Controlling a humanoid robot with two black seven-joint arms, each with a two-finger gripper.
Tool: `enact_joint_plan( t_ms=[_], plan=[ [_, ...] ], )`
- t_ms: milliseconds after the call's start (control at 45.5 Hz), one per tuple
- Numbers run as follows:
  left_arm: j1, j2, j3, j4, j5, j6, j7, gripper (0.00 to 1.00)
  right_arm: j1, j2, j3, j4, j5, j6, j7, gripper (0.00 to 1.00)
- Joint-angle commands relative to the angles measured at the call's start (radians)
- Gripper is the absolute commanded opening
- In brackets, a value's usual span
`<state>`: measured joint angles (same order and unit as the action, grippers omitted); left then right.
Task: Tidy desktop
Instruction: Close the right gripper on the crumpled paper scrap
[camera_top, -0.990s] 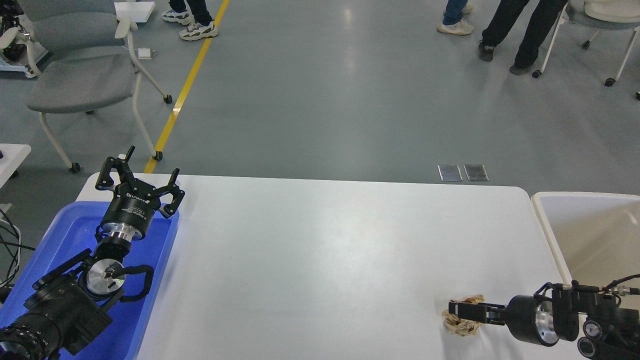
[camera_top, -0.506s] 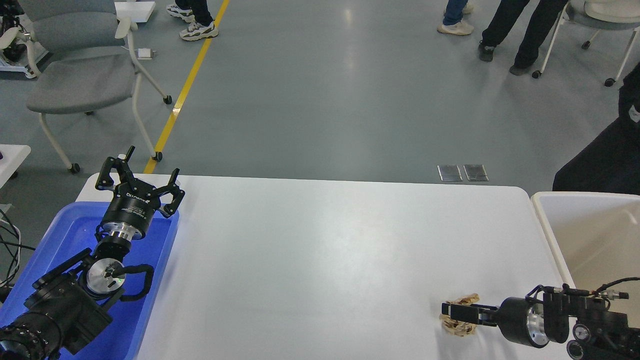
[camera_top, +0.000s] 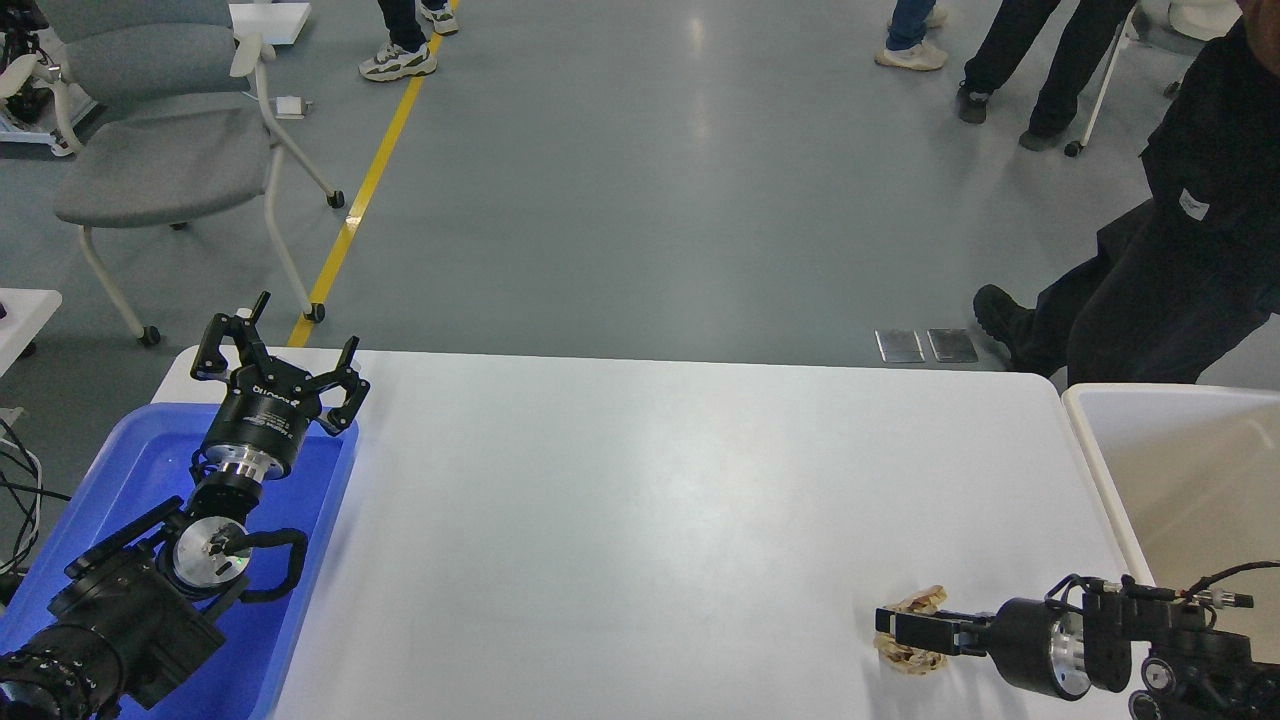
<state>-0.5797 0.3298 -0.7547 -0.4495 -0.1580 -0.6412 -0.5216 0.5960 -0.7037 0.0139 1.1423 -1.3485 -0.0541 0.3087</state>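
The desktop (camera_top: 640, 500) is a wide white tabletop with rounded corners. A crumpled tan paper wad (camera_top: 908, 655) lies near its front right. My right gripper (camera_top: 897, 633) reaches in from the right and sits around the wad, its fingers closed against it. My left gripper (camera_top: 275, 352) is open and empty, held above the far end of the blue tray (camera_top: 300, 560) at the left.
A cream-white tub (camera_top: 1170, 470) stands off the table's right edge. A person in black (camera_top: 1170, 270) stands behind the table's far right corner. A grey chair (camera_top: 160, 150) and other people's feet are on the floor beyond.
My right gripper and the paper wad have shifted slightly left and toward the front edge. A person in black has walked in at the far right. The left arm has not moved.
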Motion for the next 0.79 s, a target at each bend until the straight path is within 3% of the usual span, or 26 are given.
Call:
enact_joint_plan(
  t_ms=[0,66,154,220,286,308,330,352,770],
  plan=[
    [0.0,0.0,0.0,0.0,0.0,0.0,0.0,1.0,-0.015,0.015,-0.005,-0.01,-0.017,-0.02,0.043,0.99],
    [0.001,0.0,0.0,0.0,0.0,0.0,0.0,1.0,-0.021,0.016,-0.005,-0.012,-0.017,-0.02,0.061,0.95],
    [0.0,0.0,0.0,0.0,0.0,0.0,0.0,1.0,-0.024,0.018,-0.009,-0.015,-0.017,-0.018,0.075,0.8],
    [0.001,0.0,0.0,0.0,0.0,0.0,0.0,1.0,-0.024,0.021,-0.011,-0.023,-0.023,-0.02,0.078,0.55],
    [0.0,0.0,0.0,0.0,0.0,0.0,0.0,1.0,-0.025,0.026,-0.011,-0.033,-0.047,-0.019,0.079,0.44],
    [0.0,0.0,0.0,0.0,0.0,0.0,0.0,1.0,-0.025,0.027,-0.012,-0.036,-0.055,-0.02,0.078,0.3],
    [0.0,0.0,0.0,0.0,0.0,0.0,0.0,1.0,-0.025,0.03,-0.012,-0.041,-0.061,-0.02,0.078,0.1],
    [0.001,0.0,0.0,0.0,0.0,0.0,0.0,1.0,-0.028,0.033,-0.011,-0.044,-0.067,-0.021,0.078,0.0],
    [0.0,0.0,0.0,0.0,0.0,0.0,0.0,1.0,-0.03,0.003,-0.026,-0.052,-0.081,-0.073,0.082,0.0]
  ],
)
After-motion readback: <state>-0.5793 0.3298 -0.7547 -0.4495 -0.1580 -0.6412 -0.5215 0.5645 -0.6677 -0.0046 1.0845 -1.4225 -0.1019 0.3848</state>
